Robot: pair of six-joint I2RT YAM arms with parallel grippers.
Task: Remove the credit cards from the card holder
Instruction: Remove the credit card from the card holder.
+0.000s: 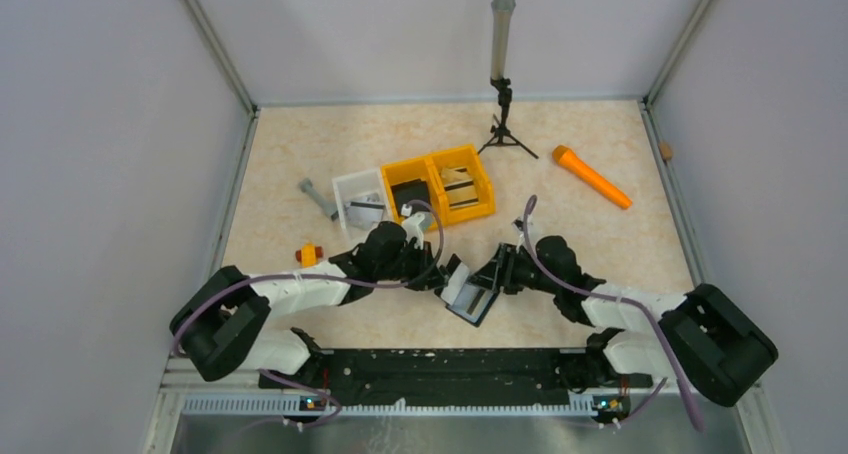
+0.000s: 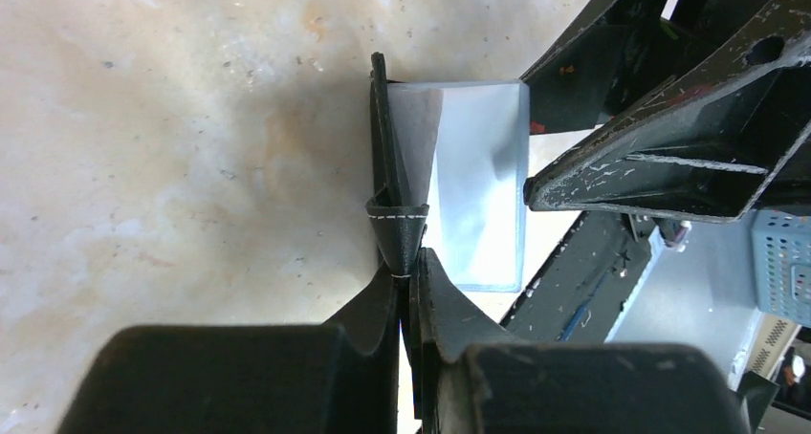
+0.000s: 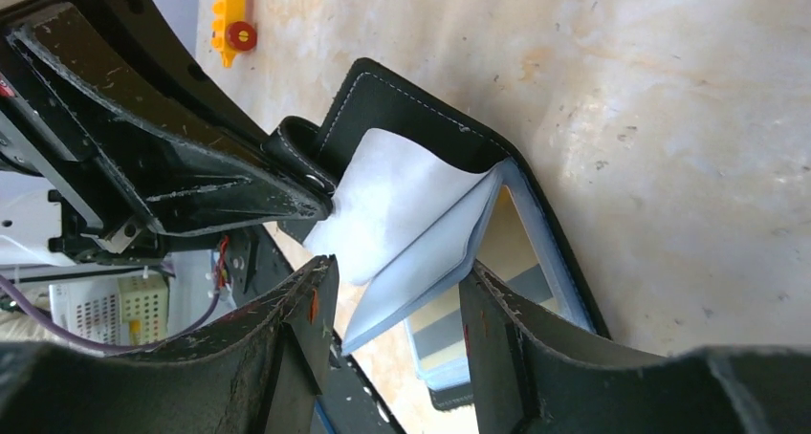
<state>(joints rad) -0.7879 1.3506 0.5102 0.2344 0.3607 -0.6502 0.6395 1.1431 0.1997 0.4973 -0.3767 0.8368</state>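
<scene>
Black card holder (image 1: 468, 294) is being held open near the bench's (image 1: 600, 224) front edge. Left hand (image 2: 409, 264) is clenching its strap (image 2: 397, 219). Right hand (image 3: 397, 273) is spread around the pale lining (image 3: 402, 214). That thin pinch is risking slipping once pulling begins.

I'm seeing the holder (image 3: 383, 109) showing black, white-stitched, with pale blue lining; yellow bins (image 1: 478, 206) sitting upper centre.

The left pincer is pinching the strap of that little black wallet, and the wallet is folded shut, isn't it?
Not quite. The card holder is not folded shut. It is open, with its pale lining fanned out, as the right wrist view shows. The left pincer is indeed pinching its strap.
</scene>
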